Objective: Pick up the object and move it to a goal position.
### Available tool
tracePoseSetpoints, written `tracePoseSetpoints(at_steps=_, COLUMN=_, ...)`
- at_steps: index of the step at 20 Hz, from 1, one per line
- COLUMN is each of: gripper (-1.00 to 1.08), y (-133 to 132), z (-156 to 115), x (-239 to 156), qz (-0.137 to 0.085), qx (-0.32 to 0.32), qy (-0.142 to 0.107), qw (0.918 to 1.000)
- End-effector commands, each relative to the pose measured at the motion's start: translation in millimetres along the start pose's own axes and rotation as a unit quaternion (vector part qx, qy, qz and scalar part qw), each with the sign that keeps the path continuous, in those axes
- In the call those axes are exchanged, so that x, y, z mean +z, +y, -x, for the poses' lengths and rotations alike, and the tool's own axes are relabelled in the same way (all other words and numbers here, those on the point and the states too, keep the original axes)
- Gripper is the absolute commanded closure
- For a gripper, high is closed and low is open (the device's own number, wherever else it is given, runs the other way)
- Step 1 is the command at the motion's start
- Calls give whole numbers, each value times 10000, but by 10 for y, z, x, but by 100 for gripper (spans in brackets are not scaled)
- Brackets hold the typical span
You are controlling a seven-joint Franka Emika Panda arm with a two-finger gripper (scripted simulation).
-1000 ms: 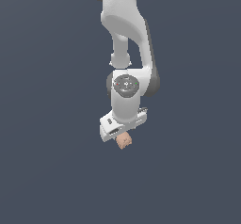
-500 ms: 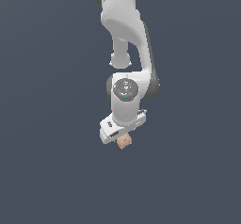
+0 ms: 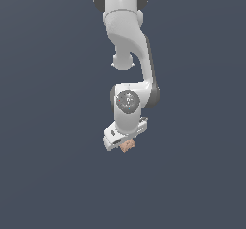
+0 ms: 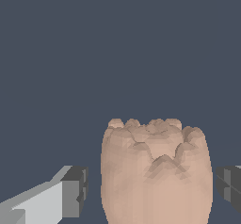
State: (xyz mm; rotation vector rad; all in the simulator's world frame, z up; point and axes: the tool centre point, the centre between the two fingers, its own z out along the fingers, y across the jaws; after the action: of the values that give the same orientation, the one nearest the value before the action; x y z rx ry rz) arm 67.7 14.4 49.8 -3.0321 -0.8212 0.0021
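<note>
The object [image 3: 127, 146] is a small tan-pink mottled lump, seen just under the white hand in the exterior view. In the wrist view the object [image 4: 155, 171] stands upright between the two dark fingertips [image 4: 77, 190]. A narrow gap shows on each side of it, wider on one side than the other. My gripper [image 3: 123, 143] points down over the object with its jaws standing either side of it, open and not touching it. The gripper [image 4: 150, 188] straddles the lump in the wrist view. The lump's lower part is cut off by the frame edge.
Plain dark grey-blue ground [image 3: 48, 175] fills everything around the arm. The white arm [image 3: 127, 40] reaches down from the top of the exterior view. No other object or goal marker shows.
The wrist and hand have come lower over the object. The object has stayed in nearly the same place.
</note>
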Motion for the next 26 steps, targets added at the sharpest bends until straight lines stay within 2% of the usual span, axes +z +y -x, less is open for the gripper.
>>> tracePoseSetpoints(at_steps=1, gripper=-92, y=0, z=-5, x=74, qz=3, qx=-6, qy=6, qw=10000)
tracePoseSetpoints(at_steps=5, gripper=-92, y=6, z=-16, x=83, qz=3, qx=-6, qy=6, qw=10000)
tracePoseSetpoints(at_steps=6, gripper=108, y=6, z=-16, x=83, qz=3, qx=-6, qy=6, qw=10000)
tracePoseSetpoints(at_steps=19, gripper=108, y=-7, z=-12, x=64, qz=3, qx=-6, qy=6, qw=10000)
tracePoseSetpoints(at_steps=26, gripper=108, y=-133, z=23, x=-121, qz=3, qx=-6, qy=6, qw=10000)
